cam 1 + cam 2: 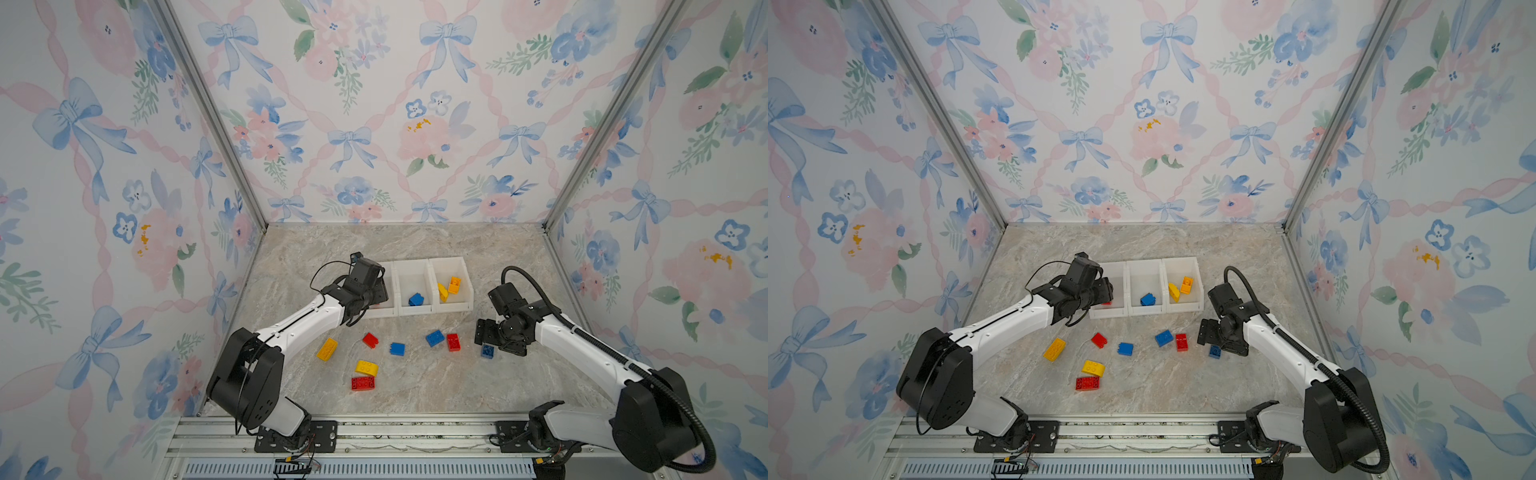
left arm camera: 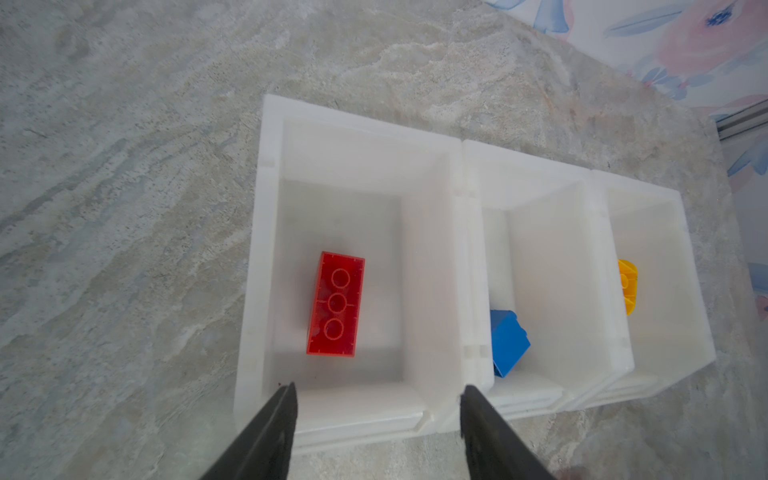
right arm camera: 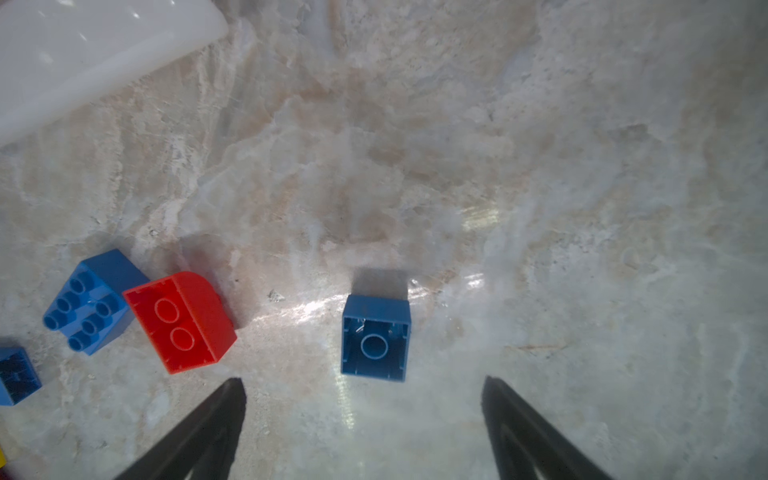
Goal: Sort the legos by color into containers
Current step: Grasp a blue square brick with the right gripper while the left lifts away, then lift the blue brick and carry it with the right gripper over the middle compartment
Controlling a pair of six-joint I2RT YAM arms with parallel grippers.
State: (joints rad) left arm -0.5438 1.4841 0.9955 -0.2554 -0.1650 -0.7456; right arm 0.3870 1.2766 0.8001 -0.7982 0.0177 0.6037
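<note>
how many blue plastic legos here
4: one blue plastic brick in the middle white plastic bin, two blue bricks on the table, one square blue brick before the right gripper; arms may hide others.

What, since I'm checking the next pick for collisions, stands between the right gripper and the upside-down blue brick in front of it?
Nothing visible does. The right gripper is open with the blue brick just ahead of its tips, only bare tabletop around it. The red brick lies off to one side, apart.

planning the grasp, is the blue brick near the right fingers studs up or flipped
Flipped: the blue brick shows its hollow underside and centre tube, no studs.
</note>
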